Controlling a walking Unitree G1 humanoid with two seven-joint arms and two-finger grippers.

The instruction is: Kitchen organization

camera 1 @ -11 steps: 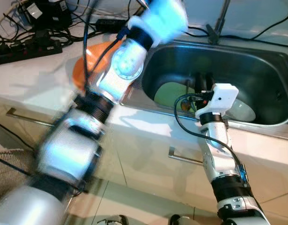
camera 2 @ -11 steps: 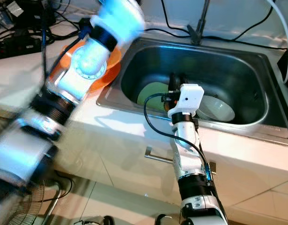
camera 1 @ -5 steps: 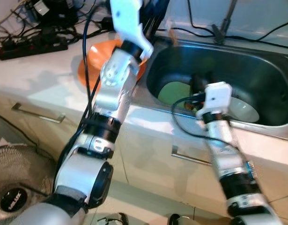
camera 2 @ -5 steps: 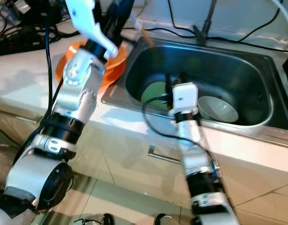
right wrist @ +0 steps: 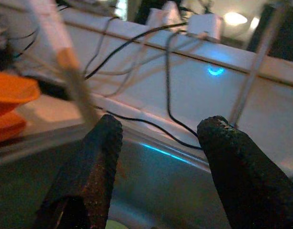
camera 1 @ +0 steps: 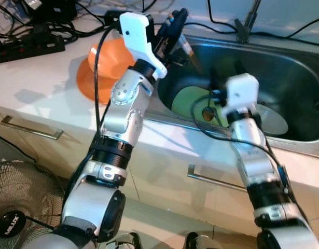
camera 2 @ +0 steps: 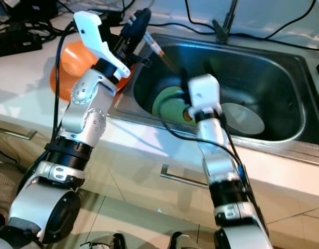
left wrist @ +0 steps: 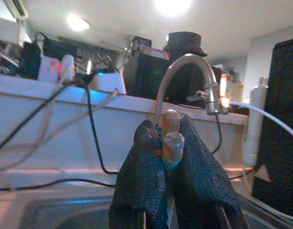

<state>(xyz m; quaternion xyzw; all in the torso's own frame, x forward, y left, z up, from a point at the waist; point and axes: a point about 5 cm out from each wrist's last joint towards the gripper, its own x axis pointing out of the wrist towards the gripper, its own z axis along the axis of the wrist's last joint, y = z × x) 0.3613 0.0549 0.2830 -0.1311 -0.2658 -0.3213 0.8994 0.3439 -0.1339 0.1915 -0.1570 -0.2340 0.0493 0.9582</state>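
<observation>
Your left gripper is clamped on a pair of long chopsticks with orange-banded handles, holding them over the far-left corner of the stainless steel sink basin. In the left wrist view the chopsticks' butt ends sit pinched between the two black fingers, and from the head camera their tips slant down into the basin. Your right gripper hovers over the sink with its fingers spread wide and nothing between them; the blurred chopsticks cross in front of it.

In the basin lie a round pale green plate and a white ceramic bowl. A stack of orange plastic bowls rests on the white countertop just beside the sink's left rim.

You seem to be mid-carry, lowering the chopsticks over the sink. Next, you probably need to hold the chopsticks steady for the right gripper to take them.
</observation>
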